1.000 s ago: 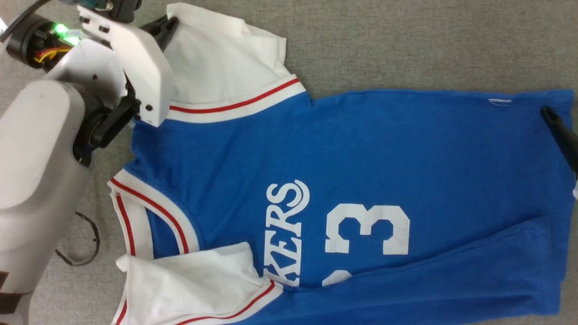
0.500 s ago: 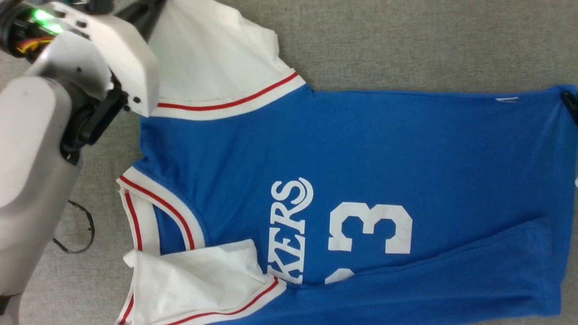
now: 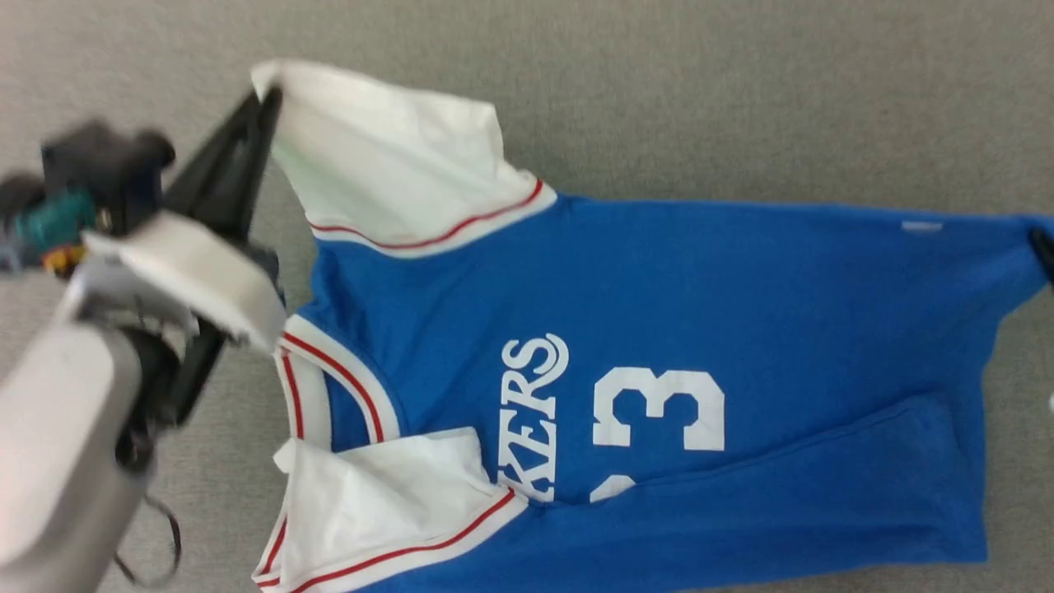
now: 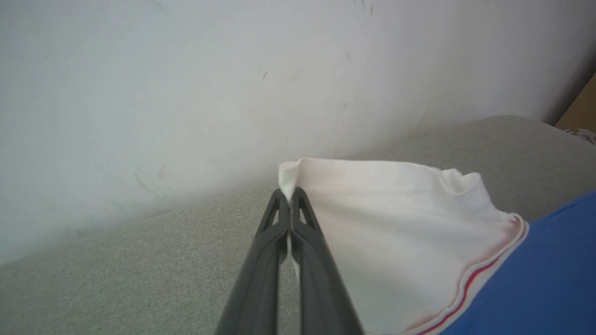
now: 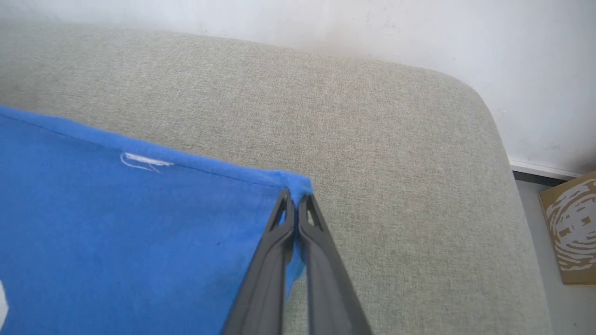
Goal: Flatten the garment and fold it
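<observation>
Overhead, you see the blue shirt (image 3: 659,313) spread front-up on the grey cushion (image 3: 741,99), collar toward your left and hem toward your right, with the near side folded over onto itself. Your left claw (image 3: 265,97) is clenched on the corner of the far white sleeve (image 3: 395,165). Your right claw (image 3: 1044,247) meets the far hem corner at the picture's edge.

From the left wrist, both fingers (image 4: 263,260) pinch the sleeve's white edge, with a pale wall (image 4: 186,93) behind.

From the right wrist, the fingers (image 5: 270,260) grip the blue hem corner, and a cardboard box (image 5: 570,228) sits beyond the cushion.
</observation>
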{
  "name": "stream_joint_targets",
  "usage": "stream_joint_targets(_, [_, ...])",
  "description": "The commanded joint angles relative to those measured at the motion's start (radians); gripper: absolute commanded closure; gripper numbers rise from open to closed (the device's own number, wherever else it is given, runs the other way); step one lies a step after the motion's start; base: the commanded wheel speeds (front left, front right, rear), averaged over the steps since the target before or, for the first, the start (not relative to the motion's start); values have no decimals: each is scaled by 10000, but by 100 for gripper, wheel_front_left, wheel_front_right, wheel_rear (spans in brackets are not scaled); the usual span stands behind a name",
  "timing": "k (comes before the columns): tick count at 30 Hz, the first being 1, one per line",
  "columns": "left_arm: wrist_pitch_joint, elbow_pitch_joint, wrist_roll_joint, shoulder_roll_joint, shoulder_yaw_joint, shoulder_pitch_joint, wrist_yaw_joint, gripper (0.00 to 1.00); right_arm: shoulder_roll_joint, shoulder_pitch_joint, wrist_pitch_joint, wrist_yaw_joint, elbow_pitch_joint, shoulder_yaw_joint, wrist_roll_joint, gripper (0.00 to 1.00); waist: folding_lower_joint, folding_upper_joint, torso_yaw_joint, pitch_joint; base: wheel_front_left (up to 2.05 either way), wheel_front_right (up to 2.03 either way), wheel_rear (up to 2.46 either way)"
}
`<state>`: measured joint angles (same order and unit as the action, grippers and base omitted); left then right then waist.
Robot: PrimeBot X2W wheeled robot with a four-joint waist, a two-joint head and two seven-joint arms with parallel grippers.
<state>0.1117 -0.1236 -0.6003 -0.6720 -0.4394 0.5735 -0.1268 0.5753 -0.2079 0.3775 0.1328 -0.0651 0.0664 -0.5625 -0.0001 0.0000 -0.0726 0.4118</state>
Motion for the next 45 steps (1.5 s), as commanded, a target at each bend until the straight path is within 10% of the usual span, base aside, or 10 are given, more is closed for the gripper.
stream_joint_targets(1, [-185,-278,-65,-121,130,-522,-186,100,-138,325,-51,-21,-152,123,51,100,1,0,254,-976,0,0,0])
stream_joint_targets(18, [-2012,-1926,-1130,148,443,-6186,-1635,100,-1934,3502,32,-21,-1023,1082,200,100,1,0,606,-2296,0,0,0])
stream_joint_targets(32, [-1974,132,-1580,828,-626,-7036,-1022,100,-2408,4511,-148,-21,-127,879,726,100,1,0,450,-2625,0,0,0])
stream_joint_targets(33, [-1946,288,-1603,886,-684,-6991,-970,100,-2417,4499,-138,-21,-45,854,747,84,1,0,442,-2650,0,0,0])
stream_joint_targets(34, [-1945,435,-1629,951,-719,-6937,-925,71,-2432,4478,-137,-21,27,828,770,62,1,0,435,-2672,0,0,0])
stream_joint_targets(35, [-1962,576,-1640,1008,-745,-6881,-887,17,-2454,4450,-145,-21,96,804,795,0,1,0,429,-2692,0,0,0])
stream_joint_targets(36, [-1976,718,-1641,1057,-772,-6827,-857,0,-2476,4413,-152,-21,160,781,816,0,1,0,420,-2715,0,0,0])
stream_joint_targets(45, [-2830,966,-2545,1714,-35,-6970,-780,0,-2462,4313,71,-21,-77,845,368,0,1,0,425,-2876,0,0,0])
